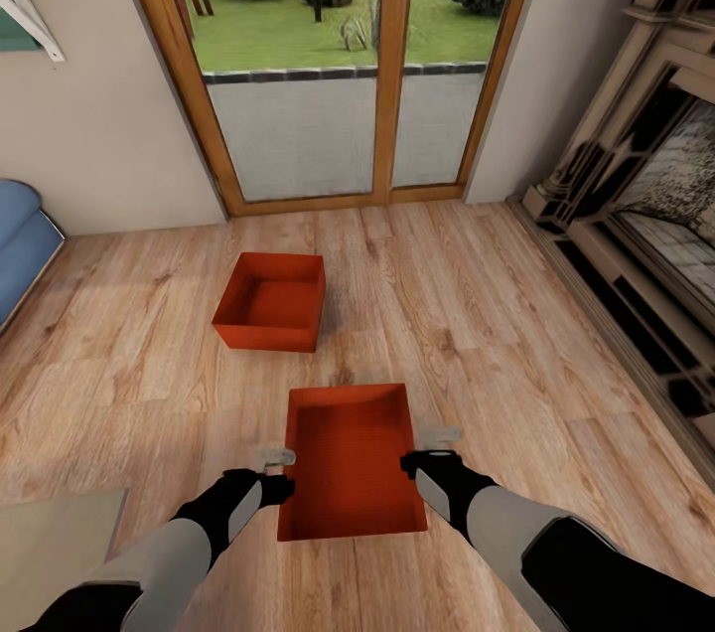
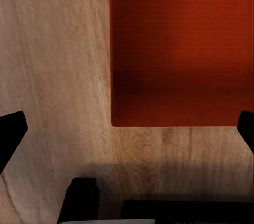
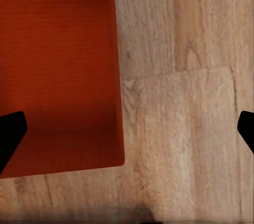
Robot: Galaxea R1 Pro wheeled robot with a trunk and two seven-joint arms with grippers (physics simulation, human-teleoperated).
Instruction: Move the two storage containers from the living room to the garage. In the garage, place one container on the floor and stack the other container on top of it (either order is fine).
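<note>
Two orange-red storage containers stand on the light wood-plank floor of the living room. The near container (image 1: 350, 463) lies lengthwise just ahead of me, with the far container (image 1: 270, 302) beyond it toward the glass doors. My left gripper (image 1: 275, 473) hangs open at the near container's left wall and my right gripper (image 1: 431, 448) hangs open at its right wall. In the left wrist view the container (image 2: 180, 49) reaches in between the spread fingertips (image 2: 11, 135). The right wrist view shows the container (image 3: 58, 65) and spread fingertips (image 3: 11, 135) likewise. Neither gripper holds anything.
Wood-framed glass doors (image 1: 338, 66) close the far wall. A blue sofa (image 1: 20, 244) sits at the left edge, and a dark fireplace surround (image 1: 636, 215) runs along the right. A beige rug corner (image 1: 55, 543) lies near left. Open floor surrounds both containers.
</note>
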